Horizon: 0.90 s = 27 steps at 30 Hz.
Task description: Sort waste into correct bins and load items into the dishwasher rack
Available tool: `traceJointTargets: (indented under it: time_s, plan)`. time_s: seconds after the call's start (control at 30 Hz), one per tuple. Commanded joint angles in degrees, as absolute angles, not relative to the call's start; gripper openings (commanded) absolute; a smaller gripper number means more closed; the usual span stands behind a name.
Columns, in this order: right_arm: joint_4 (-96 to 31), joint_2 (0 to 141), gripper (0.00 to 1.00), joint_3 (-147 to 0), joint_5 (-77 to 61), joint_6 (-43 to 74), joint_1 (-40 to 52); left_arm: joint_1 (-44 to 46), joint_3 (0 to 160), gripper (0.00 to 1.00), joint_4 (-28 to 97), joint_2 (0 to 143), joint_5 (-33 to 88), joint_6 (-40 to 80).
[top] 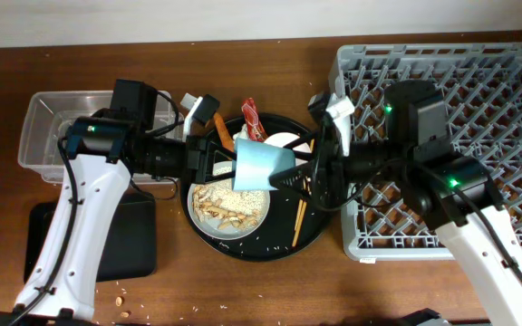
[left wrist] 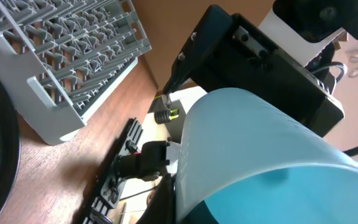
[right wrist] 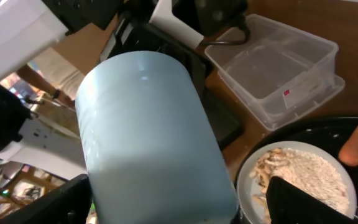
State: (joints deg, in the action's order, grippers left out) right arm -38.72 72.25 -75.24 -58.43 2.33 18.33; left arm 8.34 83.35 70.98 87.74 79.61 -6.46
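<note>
Light-blue fills both wrist views: the light-blue cup (top: pixel 261 167) hangs on its side in the air, squarely between the 2 grippers. The left gripper (top: pixel 223 165) meets it at one end. Its fingers are hidden behind the cup wall in its own camera, but since nothing else carries the cup, I judge them clamped on the rim. The right gripper (top: pixel 295 174) comes in from the other end. Its 2 dark fingers (right wrist: pixel 303 202) stand spread to either side of the cup body, with what looks like a gap on one side, so I read them as parted and not yet gripping.

This looks like a hand-over, with the dishwasher rack (top: pixel 515 81) behind the right fingers.

The risk is in the timing. If the left fingers let go before the right pair has closed, the cup drops straight below the fingers onto the plate (top: pixel 259 217) of rice scraps on the round black tray (top: pixel 270 249). It could then roll onto the chopsticks (top: pixel 299 222). A smooth, round wall (probably slippery) could also squirt out of a pinch taken off-centre. If both arms grip and pull at once, the cup may be wrenched crooked.
</note>
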Motion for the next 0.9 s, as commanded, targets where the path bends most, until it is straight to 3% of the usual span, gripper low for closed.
traceJointTargets:
  time_s: [0.0,0.03,0.13,0.2,0.27,0.33,0.37,0.47,0.5,0.53,0.57,0.6,0.63,0.7,0.77,0.8,0.87]
  plan:
    - [-39.0,73.7,0.68,-76.0,-63.3,-0.6,17.4,9.6,83.7,0.00,71.0,86.6,85.8,-8.7]
    - [-39.2,73.8,0.67,-76.0,-63.4,-0.6,18.2,9.6,83.7,0.00,71.0,86.6,85.7,-8.8]
    - [-39.6,73.8,0.49,-76.0,-60.0,-0.6,21.5,9.6,83.7,0.00,71.0,86.6,85.7,-9.2]
    - [-39.7,73.7,0.43,-76.0,-58.6,-0.4,21.3,9.6,83.7,0.00,71.2,86.6,84.0,-9.1]
    - [-39.9,73.5,0.42,-76.0,-55.7,0.9,21.3,9.6,83.7,0.01,71.2,86.6,84.0,-9.1]
    - [-39.7,73.6,0.65,-76.0,-55.9,0.9,22.0,9.8,83.7,0.01,71.2,86.6,84.1,-9.1]
    - [-39.6,73.7,0.68,-76.0,-55.9,0.7,22.7,10.0,83.7,0.01,71.2,86.6,84.0,-9.2]
    - [-39.4,75.4,0.68,-76.0,-55.8,-1.1,24.8,11.3,83.7,0.01,71.0,86.6,84.0,-9.6]
    - [-39.6,75.3,0.55,-76.0,-55.9,-1.1,24.7,11.4,83.7,0.01,71.0,86.6,84.0,-9.6]
    - [-39.3,74.6,0.53,-76.0,-55.4,-1.1,24.6,11.4,83.7,0.01,71.0,86.6,84.0,-9.6]
    - [-39.6,72.7,0.48,-76.0,-54.2,-1.0,23.5,11.4,83.7,0.10,71.0,86.6,84.0,-9.6]
    - [-40.9,70.5,0.46,-76.0,-50.9,0.3,21.9,11.4,83.7,0.26,71.0,86.6,83.7,-9.6]
    - [-42.8,68.7,0.45,-76.0,-46.6,2.5,20.1,11.4,83.7,0.58,71.0,86.6,82.5,-9.6]
    - [-52.6,64.0,0.43,-76.0,-34.0,7.5,11.7,11.4,83.7,0.73,71.0,86.6,82.0,-9.6]
    - [-61.1,62.5,0.47,-76.0,-19.8,11.7,2.3,11.4,83.7,0.80,71.0,86.6,81.1,-9.6]
    - [-65.8,62.9,0.47,-76.0,-11.2,13.9,-3.9,11.4,83.7,0.96,71.0,86.6,80.0,-9.6]
    - [-71.6,66.3,0.47,-76.0,2.7,19.3,-15.7,11.4,83.7,0.97,71.0,86.6,79.0,-9.6]
